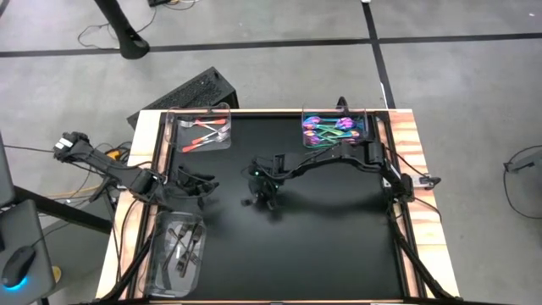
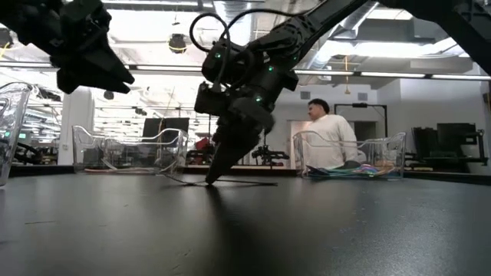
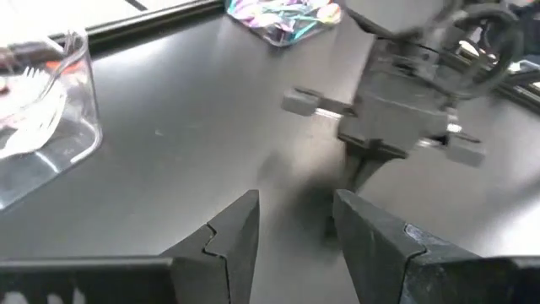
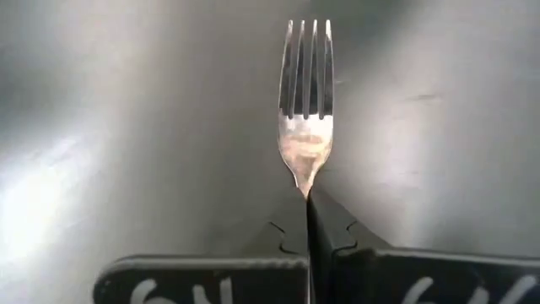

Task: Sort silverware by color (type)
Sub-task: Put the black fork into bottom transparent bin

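While the left hand hangs over the tabletop's left side with its fingers apart and nothing between them, I see the right hand down at mid-tabletop, pinched fully closed on the neck of a dark fork. In the right wrist view the fork's tines point straight away from the fingers, and the handle is hidden behind them. In the low view the right hand's tip meets the surface, with the slim fork lying flat there. The rest of the silverware sits in clear trays: coppery pieces at far left, iridescent ones at far right, dark ones at near left. A person sits in the room behind.
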